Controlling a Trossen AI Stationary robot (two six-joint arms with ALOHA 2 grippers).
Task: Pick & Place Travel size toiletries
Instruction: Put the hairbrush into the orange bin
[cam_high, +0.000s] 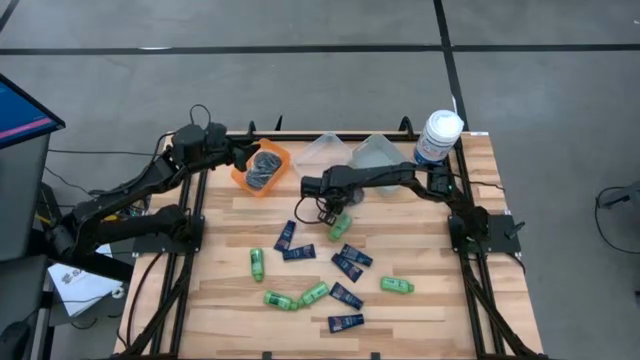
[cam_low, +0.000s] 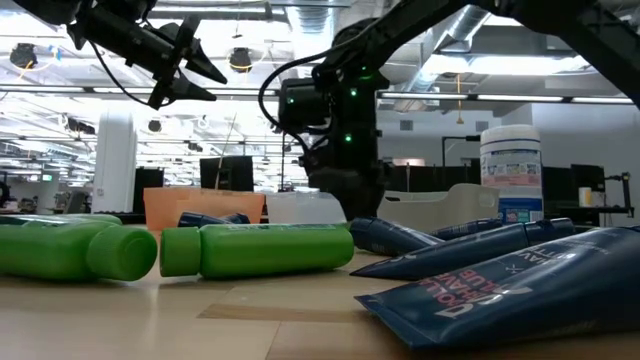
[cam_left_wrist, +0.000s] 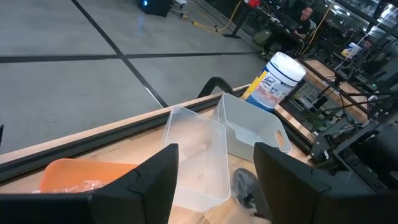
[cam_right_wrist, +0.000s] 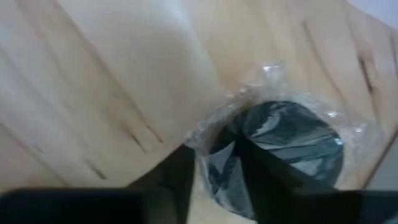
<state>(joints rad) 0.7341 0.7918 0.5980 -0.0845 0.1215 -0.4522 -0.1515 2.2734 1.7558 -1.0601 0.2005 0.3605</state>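
On the wooden table, the left gripper hovers with fingers spread above the orange bin of tins. The right gripper is closing on a plastic-wrapped dark round tin on the tabletop, amid scattered green mini bottles and navy tubes.

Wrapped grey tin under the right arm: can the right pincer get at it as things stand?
Probably yes. The right pincer is down on the wrapped tin, its fingers straddling the wrapper's edge, and bare table lies around it. The nearest green bottle sits beside the pincer, not across its path.
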